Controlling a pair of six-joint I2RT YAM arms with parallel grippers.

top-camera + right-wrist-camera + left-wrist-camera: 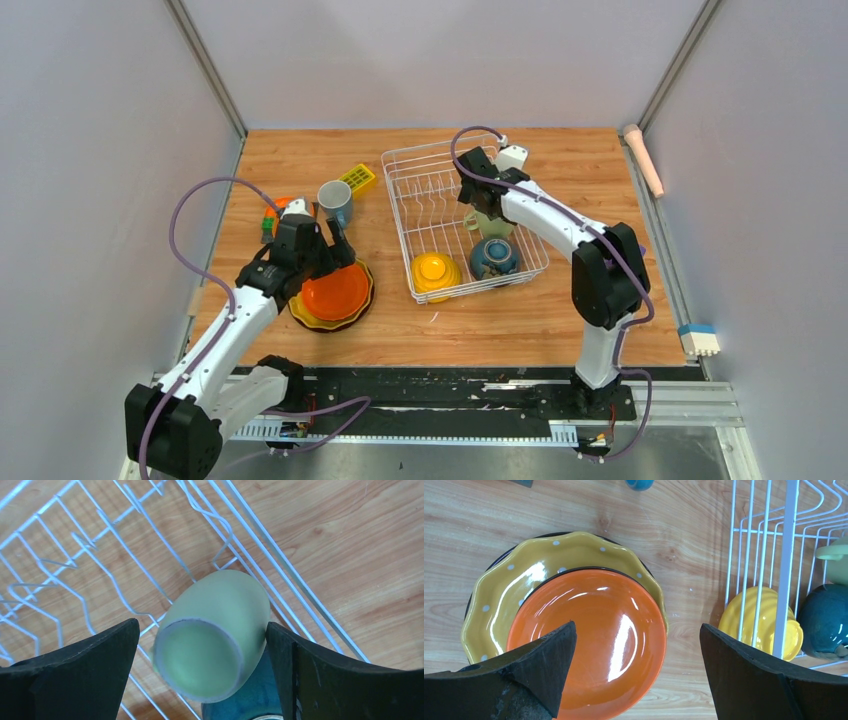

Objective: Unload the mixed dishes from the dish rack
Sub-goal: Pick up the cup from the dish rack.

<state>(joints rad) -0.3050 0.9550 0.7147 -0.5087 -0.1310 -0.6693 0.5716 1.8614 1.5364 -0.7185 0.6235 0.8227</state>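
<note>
Three round plates lie stacked on the wood-grain table (pixel 560 320): a glossy orange plate (pixel 594 645) sits off-centre on a scalloped yellow plate (pixel 524 575) with pale dots, and the rim of a dark brown plate (pixel 498 560) shows beneath. The left end effector (pixel 636 626) hangs above them, fingers spread wide, holding nothing. The right end effector (pixel 202 625), equally spread, hovers over a matte pale green mug (pixel 215 630) lying tilted in the white wire dish rack (pixel 428 205), near a ribbed yellow bowl (pixel 437 272) and a glazed dark bowl (pixel 494 257). A blue mug (pixel 336 202) stands upright on the table.

A little yellow bumpy brick (pixel 358 179) lies on the wooden desk (pixel 560 320). A pink stick (pixel 645 160) lies past its right edge, near a blue and white block (pixel 699 341).
</note>
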